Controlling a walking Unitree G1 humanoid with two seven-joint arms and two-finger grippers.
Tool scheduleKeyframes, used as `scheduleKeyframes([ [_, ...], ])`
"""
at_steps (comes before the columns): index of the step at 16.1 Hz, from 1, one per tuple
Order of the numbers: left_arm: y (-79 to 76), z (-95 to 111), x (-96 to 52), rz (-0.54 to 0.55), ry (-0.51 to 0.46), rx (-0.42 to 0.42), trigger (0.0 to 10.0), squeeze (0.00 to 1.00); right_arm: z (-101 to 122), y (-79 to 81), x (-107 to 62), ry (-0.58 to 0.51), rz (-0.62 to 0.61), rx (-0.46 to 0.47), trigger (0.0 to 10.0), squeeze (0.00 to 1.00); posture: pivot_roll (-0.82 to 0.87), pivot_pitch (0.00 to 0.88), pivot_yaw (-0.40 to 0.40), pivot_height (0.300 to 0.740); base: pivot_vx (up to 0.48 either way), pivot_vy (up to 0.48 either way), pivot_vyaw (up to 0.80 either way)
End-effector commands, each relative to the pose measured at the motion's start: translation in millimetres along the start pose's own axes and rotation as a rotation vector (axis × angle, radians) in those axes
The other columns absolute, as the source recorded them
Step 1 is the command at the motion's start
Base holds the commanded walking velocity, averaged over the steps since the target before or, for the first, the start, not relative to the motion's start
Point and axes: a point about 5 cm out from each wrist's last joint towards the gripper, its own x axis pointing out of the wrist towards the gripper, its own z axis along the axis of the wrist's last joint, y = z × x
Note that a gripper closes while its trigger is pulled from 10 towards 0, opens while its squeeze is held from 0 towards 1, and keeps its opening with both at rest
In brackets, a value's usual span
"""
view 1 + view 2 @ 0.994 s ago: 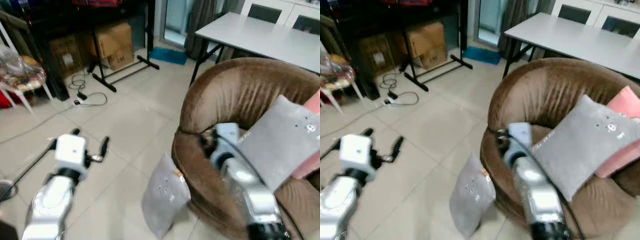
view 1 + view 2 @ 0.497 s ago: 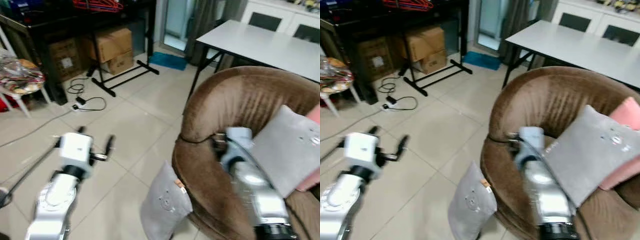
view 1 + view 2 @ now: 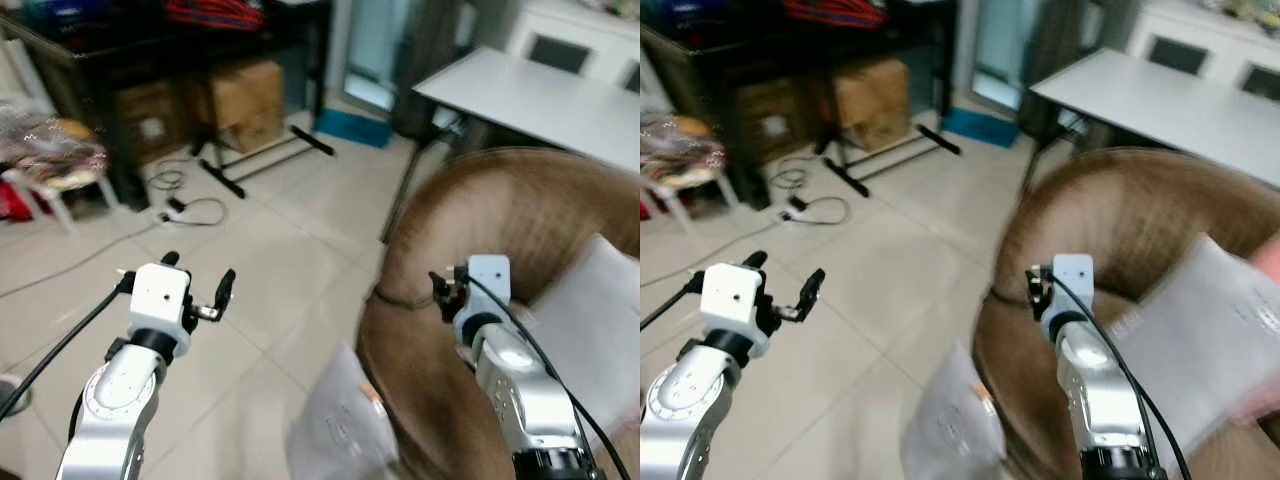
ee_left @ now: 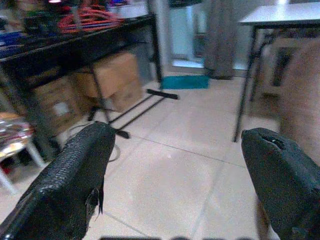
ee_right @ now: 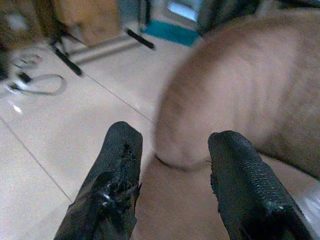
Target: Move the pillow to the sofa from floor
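Room: pale tiled floor [image 3: 270, 230] with a round brown sofa [image 3: 480, 230] at the robot's right and a white table [image 3: 530, 95] behind it; the head views are blurred.
Left arm: raised in front of the robot on its left, silver forearm angled up and forward, over bare tiles and well apart from the sofa.
Right arm: raised on the right, forearm reaching forward over the sofa's near rim, a black cable running along it.
Pillow on the floor: a grey pillow [image 3: 345, 430] leans upright against the outer side of the sofa, low between the two arms, touching neither gripper.
Cushions on the sofa: another grey cushion [image 3: 1210, 330] rests on the seat just beyond the right arm, with a sliver of pink cushion [image 3: 1270, 262] at the edge behind it.
Surroundings: cardboard boxes [image 3: 245, 95] under a dark table [image 4: 75, 42] at the back left, a black stand's foot [image 3: 265, 155] across the tiles, a loose cable [image 3: 190, 210] on the floor, and a teal mat [image 3: 350, 128] by the doorway.
Left gripper [image 4: 175, 165]: fingers spread wide and holding nothing, only floor between them.
Right gripper [image 5: 172, 165]: fingers apart and empty, hovering above the sofa's curved rim.
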Motion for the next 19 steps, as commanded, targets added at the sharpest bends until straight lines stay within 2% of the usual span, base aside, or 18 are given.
scheduleKeyframes([
  [1,2.0,1.1,0.1,0.004,-0.004,0.010,10.0,0.00,4.3,6.8,0.7,-0.018,0.030,0.019,10.0,0.00,0.02,0.000,-0.066,0.740,0.304,0.000,0.00],
  [4,1.7,0.1,0.3,0.019,0.001,0.023,10.0,0.00,2.4,5.5,-0.4,-0.018,0.027,0.035,10.0,0.00,0.02,0.000,-0.067,0.730,0.092,0.000,0.00],
  [9,0.3,-1.0,1.5,0.020,-0.005,0.046,10.0,0.00,0.2,2.1,-1.1,-0.024,0.015,0.038,10.0,0.00,0.02,0.000,-0.068,0.675,0.000,0.000,0.00],
  [12,0.0,-2.2,1.7,0.028,-0.001,0.042,10.0,0.00,-1.3,3.1,-0.3,-0.018,0.021,0.062,10.0,0.00,0.02,0.000,-0.071,0.645,0.000,0.000,0.00],
  [19,1.5,-3.0,2.7,0.052,-0.011,0.050,10.0,0.00,-1.6,6.2,1.1,-0.014,0.030,0.053,10.0,0.00,0.03,0.000,-0.078,0.575,0.000,0.000,0.00],
])
